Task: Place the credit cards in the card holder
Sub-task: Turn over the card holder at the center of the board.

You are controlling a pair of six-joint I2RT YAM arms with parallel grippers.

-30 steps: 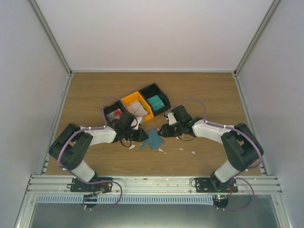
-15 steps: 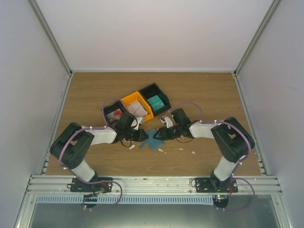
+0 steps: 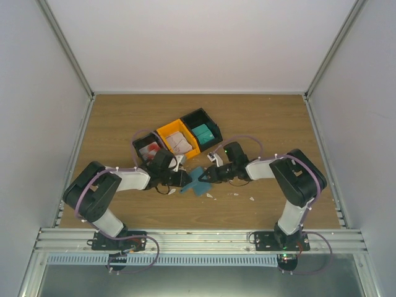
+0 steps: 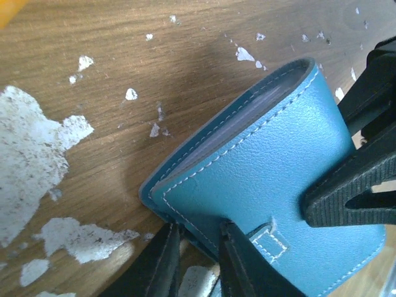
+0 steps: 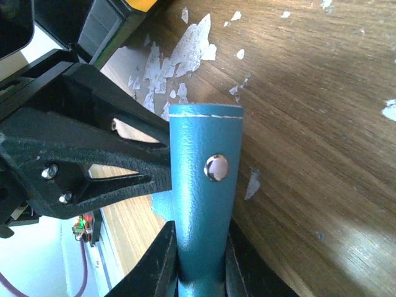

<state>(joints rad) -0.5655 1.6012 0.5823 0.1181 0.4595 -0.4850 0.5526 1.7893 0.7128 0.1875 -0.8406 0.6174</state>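
Note:
The blue-teal card holder (image 3: pixel 197 181) lies on the wooden table between both grippers. My left gripper (image 3: pixel 184 179) is slightly open at its left edge; in the left wrist view the jaws (image 4: pixel 198 250) stand apart at the stitched edge of the holder (image 4: pixel 266 167). My right gripper (image 3: pixel 208 175) is shut on the holder's strap with the metal snap (image 5: pixel 207 185), and its jaws (image 5: pixel 201 260) clamp both sides. Red and white credit cards (image 3: pixel 150 149) lie in the left black bin.
An orange bin (image 3: pixel 179 141) holds pale cards. A black bin (image 3: pixel 202 131) holds a brighter teal stack. Small white scraps (image 3: pixel 252 198) are scattered on the wood near the holder. The enclosure walls stand on all sides.
My right gripper has moved left onto the card holder and closed on its strap. The left gripper has stayed at the holder's left edge, shifting slightly.

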